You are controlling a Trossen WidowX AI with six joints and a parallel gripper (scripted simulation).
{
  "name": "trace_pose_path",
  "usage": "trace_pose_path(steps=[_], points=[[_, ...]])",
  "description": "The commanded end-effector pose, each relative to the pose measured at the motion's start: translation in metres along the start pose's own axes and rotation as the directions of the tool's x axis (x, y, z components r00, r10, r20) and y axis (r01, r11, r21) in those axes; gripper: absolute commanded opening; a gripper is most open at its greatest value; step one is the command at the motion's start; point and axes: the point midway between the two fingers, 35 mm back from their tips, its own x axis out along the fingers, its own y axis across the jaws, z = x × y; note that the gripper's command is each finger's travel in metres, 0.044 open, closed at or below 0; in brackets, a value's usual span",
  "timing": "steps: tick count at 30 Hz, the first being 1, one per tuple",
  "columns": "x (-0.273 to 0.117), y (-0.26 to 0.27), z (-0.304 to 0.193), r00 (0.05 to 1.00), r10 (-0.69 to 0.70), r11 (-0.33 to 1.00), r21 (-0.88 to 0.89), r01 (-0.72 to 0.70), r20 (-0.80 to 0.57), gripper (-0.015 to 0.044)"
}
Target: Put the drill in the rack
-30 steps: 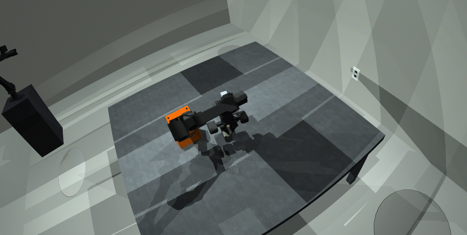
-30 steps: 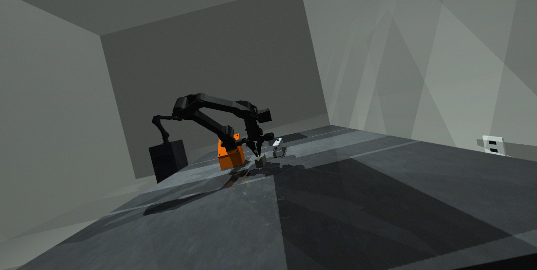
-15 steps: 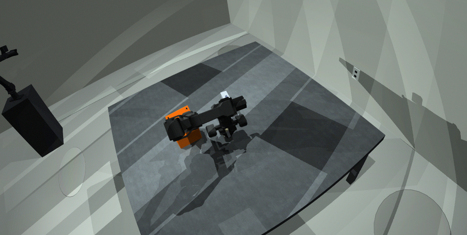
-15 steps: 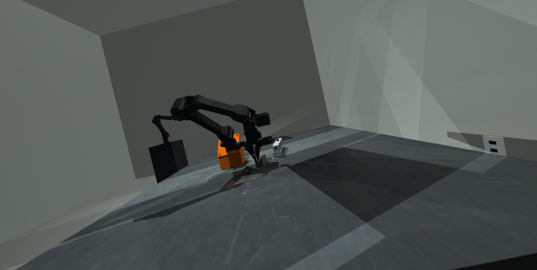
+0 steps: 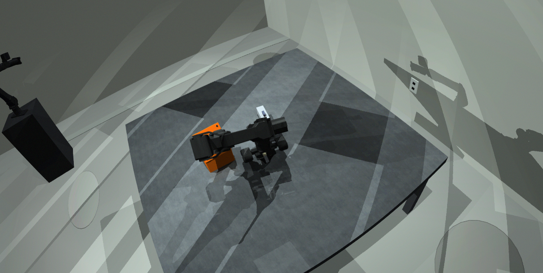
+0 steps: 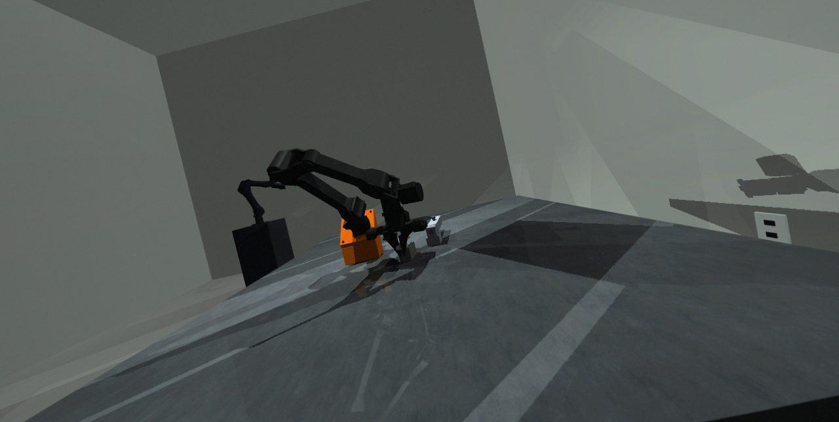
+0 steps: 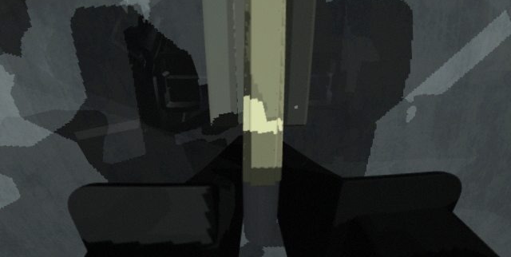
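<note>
Drill axis: the pale yellow-green rod-shaped drill (image 7: 263, 69) runs straight up the wrist view, its long axis pointing away from the black parallel-jaw gripper (image 7: 261, 193) and along the length of the grey channel-shaped rack (image 7: 217, 45).
Drill place: it lies in line with the rack's groove, between its two grey side rails; whether it rests on the groove floor or hangs just above it I cannot tell from this close view.
Fingers: nearly closed, clamped on the near end of the drill, one black finger on each side of it.
Drill look: slim, straight, matte, with one brightly lit patch partway along and shadow near the grip.
Rack place: on the dark grey bench (image 5: 341, 180), just beside the arm's orange base block (image 5: 216, 157); a small white block (image 5: 261, 111) stands near the rack, farther from the base.
</note>
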Motion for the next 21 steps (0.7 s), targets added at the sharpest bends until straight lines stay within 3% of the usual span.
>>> trace_pose_path(steps=[1, 13, 21], points=[[0.005, 0.0, 0.001, 1.0, -0.001, 1.0, -0.005, 0.001, 0.006, 0.0], [0.021, 0.0, 0.002, 1.0, -0.002, 1.0, -0.005, 0.002, 0.005, 0.0], [0.017, 0.0, 0.0, 1.0, 0.0, 1.0, -0.005, 0.0, 0.0, 0.021]])
